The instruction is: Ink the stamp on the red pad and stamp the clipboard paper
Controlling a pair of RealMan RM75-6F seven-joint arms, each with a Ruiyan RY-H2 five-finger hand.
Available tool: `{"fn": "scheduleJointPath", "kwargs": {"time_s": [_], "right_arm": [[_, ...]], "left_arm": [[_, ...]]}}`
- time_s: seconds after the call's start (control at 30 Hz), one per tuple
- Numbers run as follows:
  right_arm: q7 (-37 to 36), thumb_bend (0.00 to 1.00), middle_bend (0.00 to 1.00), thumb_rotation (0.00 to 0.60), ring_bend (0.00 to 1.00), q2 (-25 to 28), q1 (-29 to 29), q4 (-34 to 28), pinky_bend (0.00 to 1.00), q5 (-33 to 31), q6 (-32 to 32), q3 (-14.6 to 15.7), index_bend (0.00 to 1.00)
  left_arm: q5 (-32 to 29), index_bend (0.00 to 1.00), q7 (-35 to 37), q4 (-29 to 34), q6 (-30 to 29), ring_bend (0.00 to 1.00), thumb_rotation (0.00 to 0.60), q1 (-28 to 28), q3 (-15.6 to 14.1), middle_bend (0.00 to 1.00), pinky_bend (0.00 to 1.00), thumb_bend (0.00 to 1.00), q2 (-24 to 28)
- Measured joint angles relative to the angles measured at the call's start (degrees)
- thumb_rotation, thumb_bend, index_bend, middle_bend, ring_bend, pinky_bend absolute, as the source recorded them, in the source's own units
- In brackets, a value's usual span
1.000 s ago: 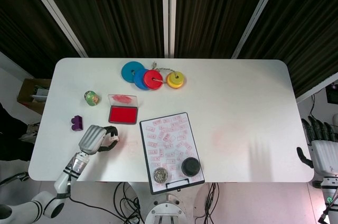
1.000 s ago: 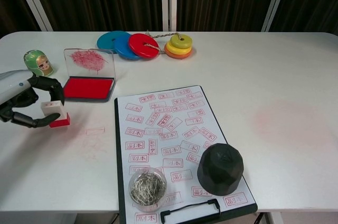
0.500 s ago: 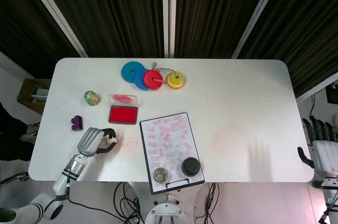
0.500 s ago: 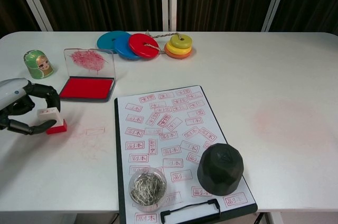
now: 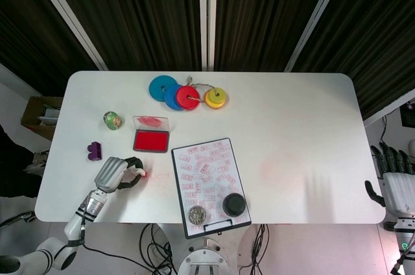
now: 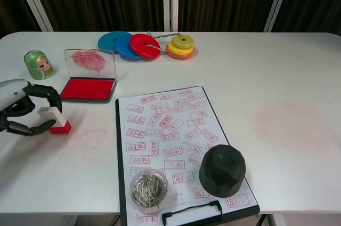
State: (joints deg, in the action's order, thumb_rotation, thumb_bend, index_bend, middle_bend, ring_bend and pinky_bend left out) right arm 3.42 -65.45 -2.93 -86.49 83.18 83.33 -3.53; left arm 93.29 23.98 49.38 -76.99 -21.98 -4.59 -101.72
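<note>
Your left hand point(image 6: 21, 110) holds the stamp point(image 6: 55, 120) on the tabletop point(image 6: 266, 66), near the red pad point(image 6: 88, 89); your right hand point(image 5: 394, 181) rests open.

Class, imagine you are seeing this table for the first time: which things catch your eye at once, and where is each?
The clipboard paper, covered in red stamp marks, lies at the front middle, with a dark faceted object and a jar of staples on it. Left of it sits the open red pad. At the far left, the left hand has its fingers around the stamp.
</note>
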Motion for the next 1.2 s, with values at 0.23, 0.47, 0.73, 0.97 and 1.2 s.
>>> {"fn": "scheduleJointPath", "kwargs": {"time_s": [0.23, 0.47, 0.73, 0.97, 1.2], "right_arm": [[-0.06, 0.28, 0.00, 0.600, 0.00, -0.04, 0.01, 0.08, 0.00, -0.08, -0.07, 0.01, 0.00], [0.00, 0.28, 0.00, 0.600, 0.00, 0.02, -0.03, 0.03, 0.00, -0.19, -0.10, -0.08, 0.00], [0.15, 0.28, 0.00, 0.600, 0.00, 0.17, -0.03, -0.23, 0.00, -0.18, -0.02, -0.11, 0.00], [0.25, 0.28, 0.00, 0.600, 0.00, 0.60, -0.04, -0.78, 0.00, -0.06, 0.42, -0.35, 0.00], [-0.09, 0.28, 0.00, 0.600, 0.00, 1.29, 0.27, -1.59, 0.00, 0.28, 1.63, -0.65, 0.00]], "left_arm": [[0.37, 0.42, -0.04, -0.10, 0.11, 1.00, 0.600, -0.14, 0.04, 0.49, 1.00, 0.38, 0.08], [0.69, 0.41, -0.19, -0.16, -0.23, 1.00, 0.600, 0.00, 0.01, 0.48, 1.00, 0.38, 0.18], [1.15, 0.35, -0.64, -0.16, -1.58, 1.00, 0.600, -0.11, 0.49, 0.42, 1.00, 0.33, 0.64], [0.88, 0.33, -0.48, 4.71, -4.57, 0.99, 0.600, -0.38, 2.57, 0.42, 1.00, 0.19, 4.79], [-0.10, 0.35, -8.01, 18.91, -7.28, 0.49, 0.595, 1.30, 3.38, 0.32, 0.69, 0.16, 17.85]]}}
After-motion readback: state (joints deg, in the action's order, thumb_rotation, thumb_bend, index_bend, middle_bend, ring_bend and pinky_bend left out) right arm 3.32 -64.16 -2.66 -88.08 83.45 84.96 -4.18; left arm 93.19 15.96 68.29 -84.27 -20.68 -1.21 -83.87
